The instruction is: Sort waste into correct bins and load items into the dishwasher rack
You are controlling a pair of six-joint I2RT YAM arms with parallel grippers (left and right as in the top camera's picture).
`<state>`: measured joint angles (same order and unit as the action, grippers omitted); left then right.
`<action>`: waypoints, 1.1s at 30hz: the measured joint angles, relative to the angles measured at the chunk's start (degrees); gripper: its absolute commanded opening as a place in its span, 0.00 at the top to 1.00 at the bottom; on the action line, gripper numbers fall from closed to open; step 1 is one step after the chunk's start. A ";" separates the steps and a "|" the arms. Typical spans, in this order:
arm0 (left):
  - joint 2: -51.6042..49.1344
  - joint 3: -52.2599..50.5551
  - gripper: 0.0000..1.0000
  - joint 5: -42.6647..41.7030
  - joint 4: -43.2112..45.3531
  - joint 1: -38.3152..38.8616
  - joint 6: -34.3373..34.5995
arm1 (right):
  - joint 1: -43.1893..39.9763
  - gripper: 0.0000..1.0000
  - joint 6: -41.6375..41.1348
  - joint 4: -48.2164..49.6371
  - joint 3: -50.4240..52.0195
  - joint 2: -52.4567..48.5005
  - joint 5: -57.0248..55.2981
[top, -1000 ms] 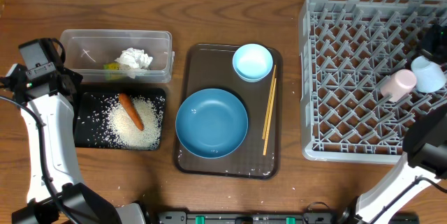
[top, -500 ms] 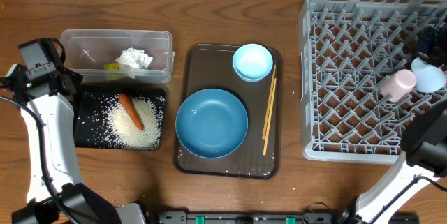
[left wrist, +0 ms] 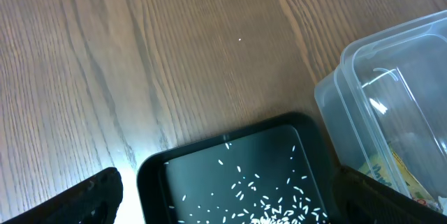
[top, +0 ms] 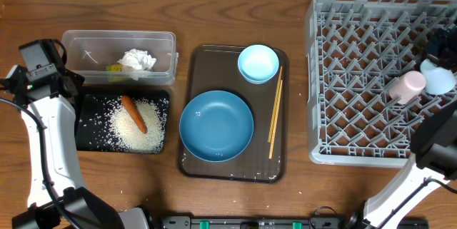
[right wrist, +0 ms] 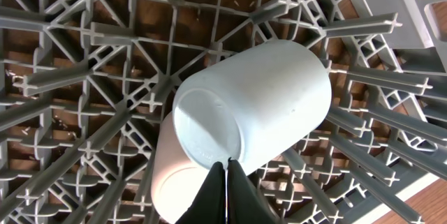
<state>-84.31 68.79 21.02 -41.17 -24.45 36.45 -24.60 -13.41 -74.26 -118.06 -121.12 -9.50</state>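
A white cup (right wrist: 262, 105) lies on its side in the grey dishwasher rack (top: 357, 79), resting on a pink cup (right wrist: 171, 182). My right gripper (right wrist: 225, 165) is shut, its tips against the white cup's round end. On the brown serving tray (top: 196, 65) sit the large blue dish (top: 216, 125), the light-blue bowl (top: 258, 63) and the chopsticks (top: 275, 112). Rice (top: 139, 129) and a carrot (top: 133, 113) lie in the black tray (top: 89, 125). Tissue (top: 137, 60) and a wrapper (top: 113, 68) are in the clear tub (top: 86, 43). My left gripper (left wrist: 234, 206) hangs open over the black tray's corner (left wrist: 157, 165).
Bare wooden table (left wrist: 140, 56) lies left of and behind the bins. The rack fills the right side up to the table's edge, its pegs (right wrist: 84, 77) standing all round the two cups. The clear tub's corner (left wrist: 363, 77) is just right of my left gripper.
The white cup and my right gripper have shifted slightly towards the rack's near side. The left arm has not moved.
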 measured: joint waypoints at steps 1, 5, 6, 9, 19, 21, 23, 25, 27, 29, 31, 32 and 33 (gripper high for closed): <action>-0.02 0.00 0.03 0.00 0.00 0.00 0.00 | -0.02 0.98 0.00 0.11 0.00 -0.04 0.02; -0.02 0.00 0.03 0.00 0.02 0.00 0.00 | -0.02 0.99 0.00 1.03 0.00 -0.35 0.04; -0.02 0.00 0.03 0.00 0.00 0.00 0.00 | -0.02 0.99 0.00 1.14 0.00 -0.37 0.04; -0.02 0.00 0.03 0.00 0.02 0.00 0.00 | -0.02 0.99 0.00 1.38 0.00 -0.39 0.04; -0.02 0.00 0.03 0.00 0.02 0.00 0.00 | -0.02 0.99 0.46 2.10 0.00 -1.51 1.18; -0.02 0.00 0.03 0.00 0.00 0.00 0.00 | -0.02 0.99 0.46 2.08 0.00 -1.51 1.09; -0.02 0.00 0.03 0.00 0.02 0.00 0.00 | -0.02 0.99 0.44 1.95 0.00 -1.51 0.72; -0.02 0.00 0.03 0.00 0.00 0.00 0.02 | -0.02 0.99 0.44 1.60 0.00 -1.51 0.07; -0.02 0.00 0.03 0.00 0.02 0.00 0.00 | -0.02 0.99 0.42 1.31 0.00 -1.51 -0.85; -0.02 0.00 0.03 0.00 0.02 0.00 0.00 | -0.02 0.99 0.39 0.61 0.00 -1.51 -1.92; 0.00 0.00 0.03 0.00 0.02 0.02 0.00 | -0.02 0.99 0.22 0.24 0.00 -1.51 -2.43; -0.02 0.00 0.03 0.00 0.02 0.00 0.00 | -0.02 0.99 0.13 0.13 0.00 -1.51 -2.60; 0.00 0.00 0.03 0.00 0.00 0.00 0.00 | -0.02 0.99 0.00 0.00 0.00 -1.51 -2.80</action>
<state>-84.31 68.79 21.02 -41.17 -24.45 36.45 -24.62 -13.41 -74.26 -118.06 -122.63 -12.29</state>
